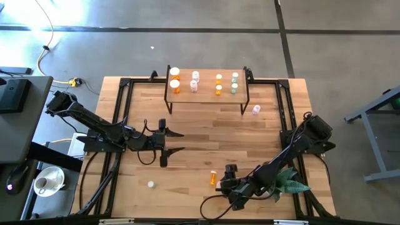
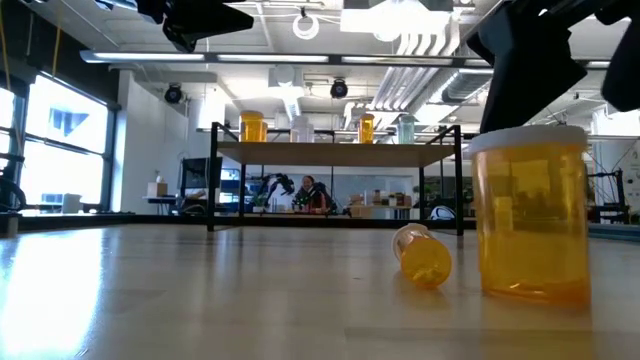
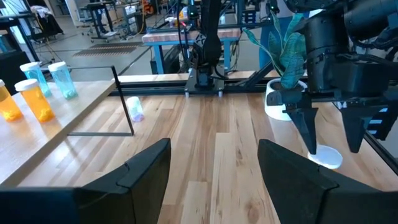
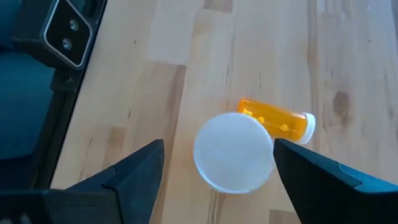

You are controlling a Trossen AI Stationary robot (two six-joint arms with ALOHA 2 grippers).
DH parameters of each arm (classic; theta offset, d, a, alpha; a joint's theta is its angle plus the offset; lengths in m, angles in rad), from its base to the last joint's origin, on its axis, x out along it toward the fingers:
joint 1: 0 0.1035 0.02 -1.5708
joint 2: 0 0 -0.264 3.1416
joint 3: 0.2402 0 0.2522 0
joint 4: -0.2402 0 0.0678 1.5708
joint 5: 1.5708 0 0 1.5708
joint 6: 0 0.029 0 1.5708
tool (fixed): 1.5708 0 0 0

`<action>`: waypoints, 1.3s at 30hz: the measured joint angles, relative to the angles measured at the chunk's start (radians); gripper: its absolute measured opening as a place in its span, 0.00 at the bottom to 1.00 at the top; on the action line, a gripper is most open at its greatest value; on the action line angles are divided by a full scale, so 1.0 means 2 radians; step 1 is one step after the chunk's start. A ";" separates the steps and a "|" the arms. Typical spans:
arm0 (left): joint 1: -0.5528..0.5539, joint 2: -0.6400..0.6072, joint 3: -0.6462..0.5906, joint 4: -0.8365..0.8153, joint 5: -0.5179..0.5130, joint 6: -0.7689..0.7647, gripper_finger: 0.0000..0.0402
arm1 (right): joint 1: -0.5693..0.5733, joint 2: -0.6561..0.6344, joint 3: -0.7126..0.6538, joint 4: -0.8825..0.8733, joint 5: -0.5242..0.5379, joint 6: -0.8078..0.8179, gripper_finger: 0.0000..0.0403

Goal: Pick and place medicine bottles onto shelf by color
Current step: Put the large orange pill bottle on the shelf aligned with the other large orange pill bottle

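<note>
The shelf stands at the table's far middle and carries several upright medicine bottles: orange, clear and pale green. A lilac bottle lies on the table near the shelf's right legs. Near the front edge an orange bottle with a white cap stands upright. My right gripper hangs open over it, one finger on each side of the cap, with a gap on one side only. A second orange bottle lies on its side just beyond. My left gripper is open and holds nothing at mid-table.
A spiky green plant in a white pot stands beside my right arm at the front right. A small white-capped thing sits at the front left. Black frame rails run along the table's sides. Bare wood lies between the grippers and the shelf.
</note>
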 joint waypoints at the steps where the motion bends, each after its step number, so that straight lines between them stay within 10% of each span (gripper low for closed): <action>1: 0.000 0.000 0.000 0.000 0.000 0.000 0.58 | 0.000 0.000 0.000 0.000 0.002 -0.001 0.73; 22: 0.000 0.000 0.000 0.000 0.000 0.000 0.58 | -0.001 0.028 0.000 0.007 0.032 0.001 0.72; 39: 0.000 0.000 0.000 0.000 0.000 0.000 0.58 | -0.001 0.027 0.000 0.006 0.040 0.002 0.49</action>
